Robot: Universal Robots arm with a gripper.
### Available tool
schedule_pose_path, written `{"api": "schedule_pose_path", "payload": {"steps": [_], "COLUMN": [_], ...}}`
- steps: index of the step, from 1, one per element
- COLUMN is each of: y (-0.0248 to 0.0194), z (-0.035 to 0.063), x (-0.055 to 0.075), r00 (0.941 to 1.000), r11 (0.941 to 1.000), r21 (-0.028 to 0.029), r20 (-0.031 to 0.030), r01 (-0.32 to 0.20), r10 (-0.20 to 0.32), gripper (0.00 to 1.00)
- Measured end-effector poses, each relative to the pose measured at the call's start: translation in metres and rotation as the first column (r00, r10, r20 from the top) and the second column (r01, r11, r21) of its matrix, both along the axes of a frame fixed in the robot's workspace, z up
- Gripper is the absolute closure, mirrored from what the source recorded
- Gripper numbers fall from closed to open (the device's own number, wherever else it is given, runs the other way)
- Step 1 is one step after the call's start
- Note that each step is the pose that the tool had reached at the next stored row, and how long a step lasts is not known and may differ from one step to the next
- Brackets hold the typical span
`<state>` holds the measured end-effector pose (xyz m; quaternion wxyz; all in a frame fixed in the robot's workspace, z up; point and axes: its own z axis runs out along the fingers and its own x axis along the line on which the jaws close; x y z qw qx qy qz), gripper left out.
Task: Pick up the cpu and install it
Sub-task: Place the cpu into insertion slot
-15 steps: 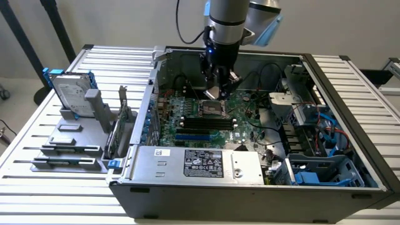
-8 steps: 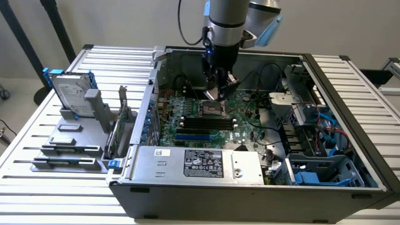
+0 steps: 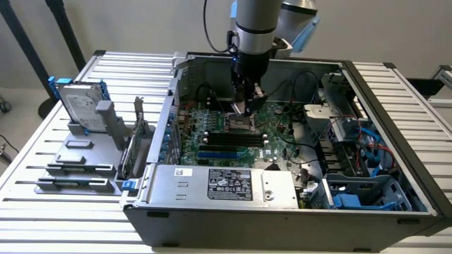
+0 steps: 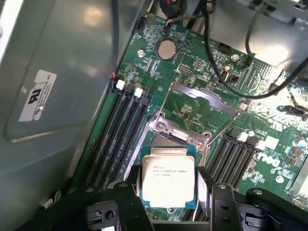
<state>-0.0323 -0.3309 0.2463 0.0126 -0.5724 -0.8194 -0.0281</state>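
Pinching the flat square silver-topped cpu by two opposite edges, the arm's black fingers hold it face-up just above the open metal socket on the green motherboard, likely to line it up squarely.

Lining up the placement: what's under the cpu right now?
The cpu is over the open socket on the motherboard; the socket's far edge and the raised load frame show. The socket area directly beneath the chip is covered.
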Motion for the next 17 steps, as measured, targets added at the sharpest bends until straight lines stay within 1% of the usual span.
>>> {"api": "schedule_pose_path", "payload": {"steps": [2,4,7,9,11,13,17], "y": [0.0,0.0,0.0,0.0,0.0,0.0,0.0], "z": [-0.0012,-0.0024,-0.0042,-0.0053,-0.0065,-0.0077,-0.0101], "x": [0.0,0.0,0.0,0.0,0.0,0.0,0.0], "r00": [0.9994,0.9974,0.9919,0.9867,0.9801,0.9723,0.9524], "r11": [0.9994,0.9974,0.9919,0.9867,0.9801,0.9723,0.9524], "r21": [0.0,0.0,-0.0001,-0.0004,-0.0005,-0.0008,-0.0012], "r20": [-0.0009,-0.0018,-0.0032,-0.0042,-0.0051,-0.006,-0.0078], "r01": [0.036,0.072,0.127,0.163,0.199,0.234,0.305], "r10": [-0.036,-0.072,-0.127,-0.163,-0.199,-0.234,-0.305], "gripper": [0.45,0.45,0.45,0.45,0.45,0.45,0.45]}}
